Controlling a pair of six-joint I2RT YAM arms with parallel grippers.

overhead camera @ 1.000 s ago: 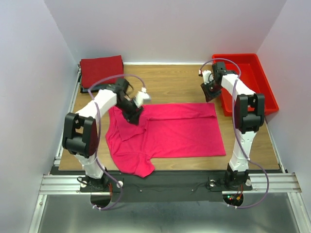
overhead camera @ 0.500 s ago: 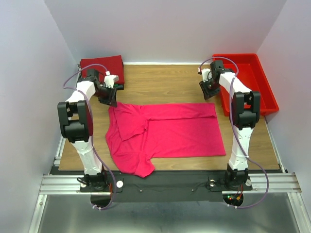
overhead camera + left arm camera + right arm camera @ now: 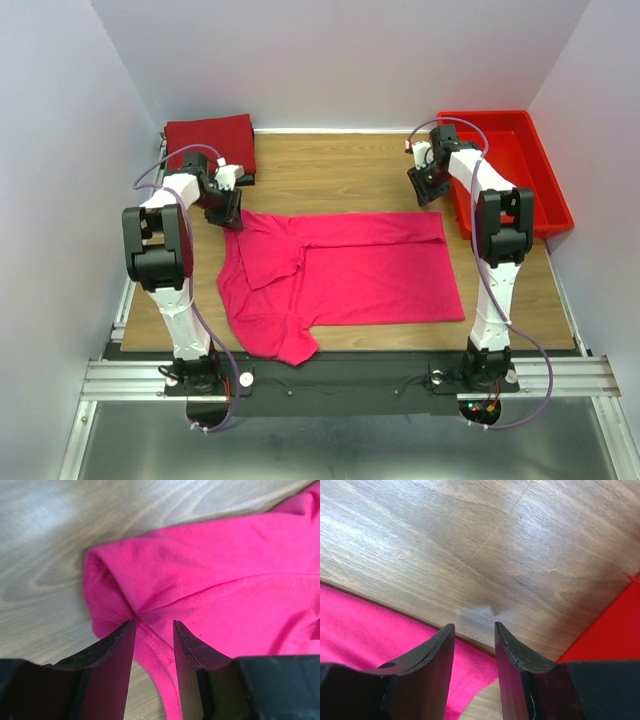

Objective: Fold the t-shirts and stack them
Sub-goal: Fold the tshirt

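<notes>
Pink t-shirt (image 3: 360,275) mid-fold, lying flat. Left gripper (image 3: 154,630) jaws spread over its far-left corner; right gripper (image 3: 474,630) jaws spread just beyond far-right corner. Next, likely: pinch both corners, fold nearward.

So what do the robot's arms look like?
The left arm and right arm match: white tubes linked by chunky black joints. A thin lilac cable loops along each one. Each arm ends in two flat, dark jaws with curved tips that look a bit reddish on the inside.
</notes>
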